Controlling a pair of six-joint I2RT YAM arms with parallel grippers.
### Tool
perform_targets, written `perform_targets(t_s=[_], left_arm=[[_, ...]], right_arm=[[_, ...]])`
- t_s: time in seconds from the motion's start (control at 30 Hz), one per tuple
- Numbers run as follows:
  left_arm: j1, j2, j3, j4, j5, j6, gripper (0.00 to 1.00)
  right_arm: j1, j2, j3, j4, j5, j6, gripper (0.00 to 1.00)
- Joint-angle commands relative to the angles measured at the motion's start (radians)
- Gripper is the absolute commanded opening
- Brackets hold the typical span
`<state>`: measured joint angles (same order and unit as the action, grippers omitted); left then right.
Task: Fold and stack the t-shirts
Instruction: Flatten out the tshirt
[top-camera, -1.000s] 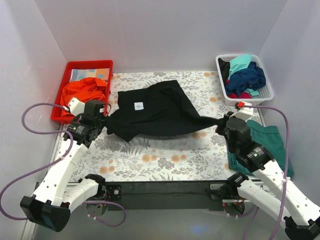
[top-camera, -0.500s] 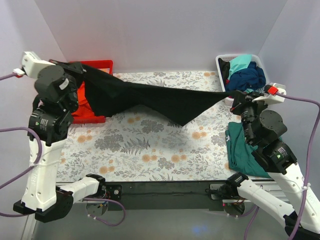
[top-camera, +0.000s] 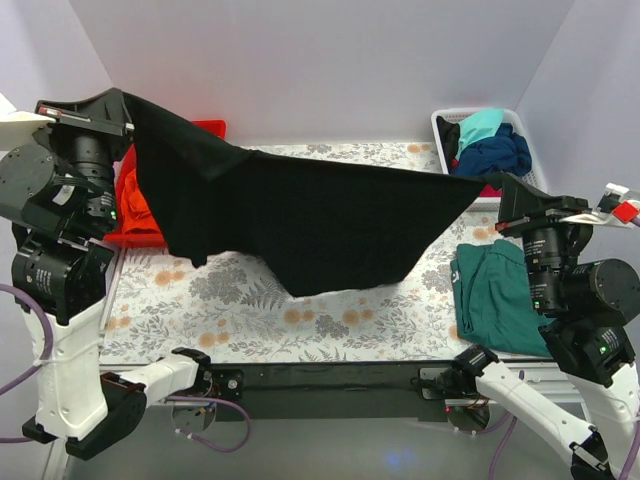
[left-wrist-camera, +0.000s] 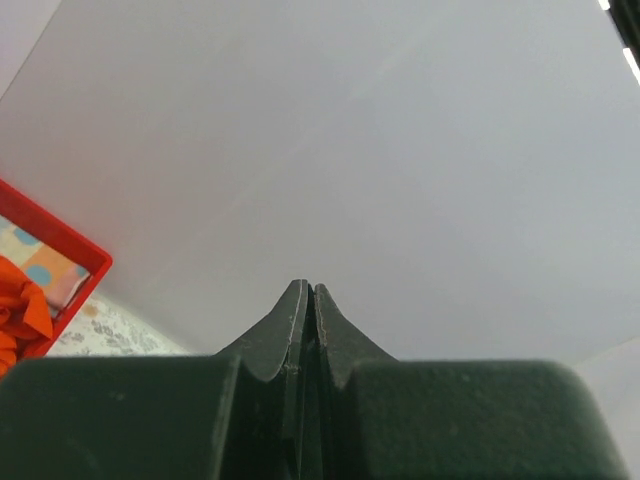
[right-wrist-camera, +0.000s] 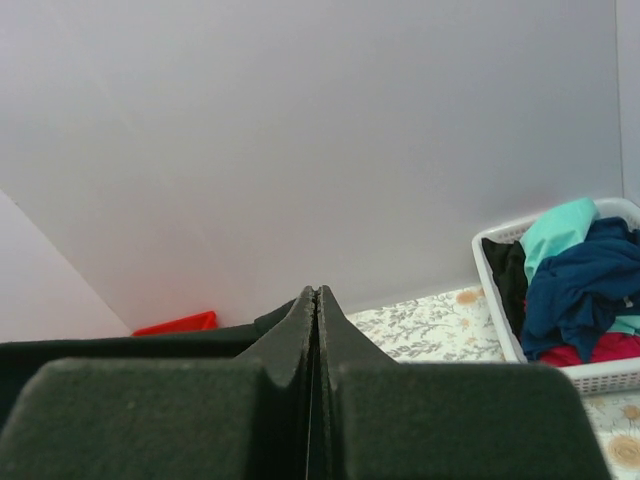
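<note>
— How are the grippers seen?
— The left gripper (top-camera: 127, 100) is clamped on one corner of the black t-shirt (top-camera: 300, 215), and the right gripper (top-camera: 498, 186) on the opposite end; both pairs of jaws are pressed together.
— And where is the shirt found?
— It is stretched in the air above the flowered table (top-camera: 330, 320), between the red bin (top-camera: 205, 128) and the white basket (top-camera: 438, 125). A teal t-shirt (top-camera: 495, 300) is laid at the table's right edge.

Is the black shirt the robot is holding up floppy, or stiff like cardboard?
Probably floppy: the black t-shirt sags between the left gripper and the right gripper, its lower edge hanging unevenly. It seems light, since two small corner pinches hold it up. Let go of one corner and it would likely drop and crumple.
</note>
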<state>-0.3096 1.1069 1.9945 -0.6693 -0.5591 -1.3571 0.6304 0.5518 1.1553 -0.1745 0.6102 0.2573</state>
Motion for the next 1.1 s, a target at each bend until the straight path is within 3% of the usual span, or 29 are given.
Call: perform_targets(t_s=[0.0,0.13,0.27,0.43,0.57,0.7,0.93,1.07], left_arm=[[0.003,0.071,0.064,0.083,-0.002,0.055,0.0],[0.003,0.246,0.102,0.105,0.011,0.049,0.0],[0.006,0.45,0.238,0.109,0.033,0.033,0.0],[0.01,0.669,0.434,0.155,0.045,0.093,0.0],[0.01,0.665,0.434,0.26,0.033,0.164,0.0],[0.01,0.602,0.408,0.333,0.007,0.222,0.0],[0.01,0.444,0.343,0.401,0.014,0.257,0.0],[0.01,0.315,0.212,0.404,0.034,0.233,0.0]], right_arm=[[0.0,0.063,0.063,0.064,-0.003,-0.036,0.01],[0.0,0.17,0.087,0.11,0.045,-0.081,0.01],[-0.008,0.321,0.11,0.235,0.094,-0.203,0.01],[-0.141,0.497,0.219,0.293,-0.044,-0.214,0.01],[-0.27,0.569,0.328,0.291,-0.191,-0.194,0.01],[-0.285,0.571,0.366,0.296,-0.227,-0.22,0.01],[-0.287,0.421,0.327,0.297,-0.233,-0.254,0.01],[-0.285,0.323,0.271,0.276,-0.222,-0.248,0.01]])
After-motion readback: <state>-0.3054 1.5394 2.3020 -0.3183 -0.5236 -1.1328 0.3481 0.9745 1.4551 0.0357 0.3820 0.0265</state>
